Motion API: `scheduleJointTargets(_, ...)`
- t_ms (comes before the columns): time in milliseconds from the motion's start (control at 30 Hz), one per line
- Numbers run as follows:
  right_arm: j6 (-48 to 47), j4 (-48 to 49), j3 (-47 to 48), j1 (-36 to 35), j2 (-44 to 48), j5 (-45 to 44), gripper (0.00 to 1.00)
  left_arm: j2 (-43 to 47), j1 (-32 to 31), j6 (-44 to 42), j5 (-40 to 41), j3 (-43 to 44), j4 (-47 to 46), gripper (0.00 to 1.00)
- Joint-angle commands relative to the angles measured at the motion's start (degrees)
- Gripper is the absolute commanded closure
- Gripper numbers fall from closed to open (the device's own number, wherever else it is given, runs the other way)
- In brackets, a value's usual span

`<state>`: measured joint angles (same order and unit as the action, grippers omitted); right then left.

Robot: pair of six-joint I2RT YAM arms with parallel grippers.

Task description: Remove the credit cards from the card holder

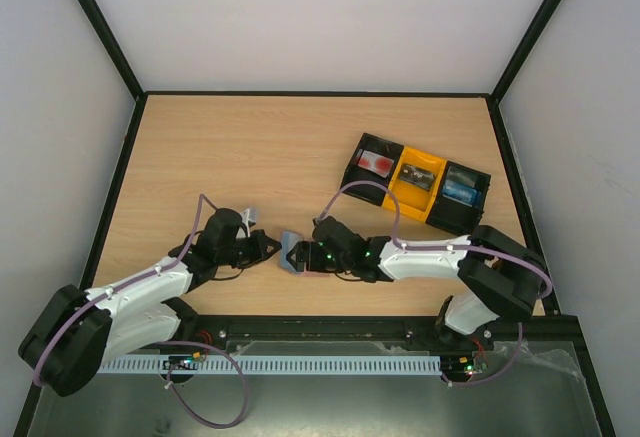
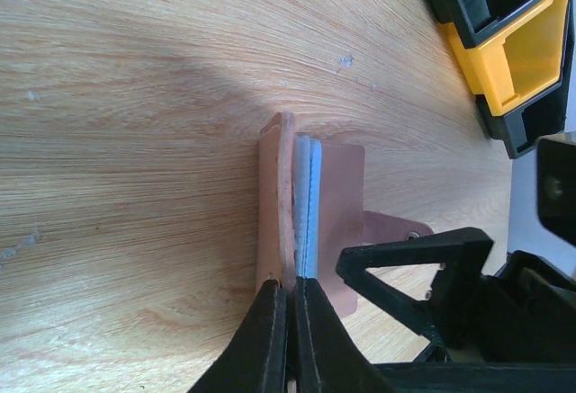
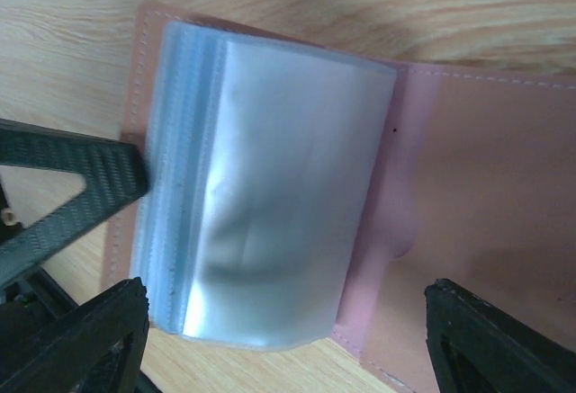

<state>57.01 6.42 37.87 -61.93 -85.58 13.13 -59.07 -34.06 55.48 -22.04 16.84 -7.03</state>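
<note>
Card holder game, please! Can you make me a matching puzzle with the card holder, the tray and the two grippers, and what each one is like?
Things:
1 card holder
2 tray
3 left gripper
4 right gripper

What it is like:
A jaws wide open
B black and yellow
C shut on the card holder's edge
D opened up, pinkish-brown inside

Pairs: 1-D, 2-B, 3-C, 4-A

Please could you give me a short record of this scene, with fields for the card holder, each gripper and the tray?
card holder: open, held up by the left gripper, clear sleeves showing
left gripper: shut on the card holder's edge
right gripper: open, over the sleeves
tray: far right, apart from the card holder, something in each compartment
</note>
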Motion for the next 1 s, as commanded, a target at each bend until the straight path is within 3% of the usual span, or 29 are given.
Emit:
scheduleJointTargets(0, -0.8, 2.4, 1.5, -0.4, -2.7, 1.6, 0.18, 0.4, 0.2, 0.8, -0.9, -0.9, -1.2, 0.97)
scheduleJointTargets(267, -1.9, 3.2, 1.3, -0.4, -6.0, 1.4, 0.23, 0.9, 0.2, 0.7, -1.3, -0.9, -0.8, 0.97)
scheduleJointTargets(633, -0.7, 2.5, -3.1, -0.4, -4.1, -3.5, 0.50, 1.2, 0.2, 0.6, -1.3, -1.4, -0.5, 0.97)
scheduleJointTargets(967, 0.6, -8.8, -3.9, -0.4, 1.9, -13.7, 0.53, 1.9, 0.2, 0.3, -1.6, -2.1, -0.3, 0.97)
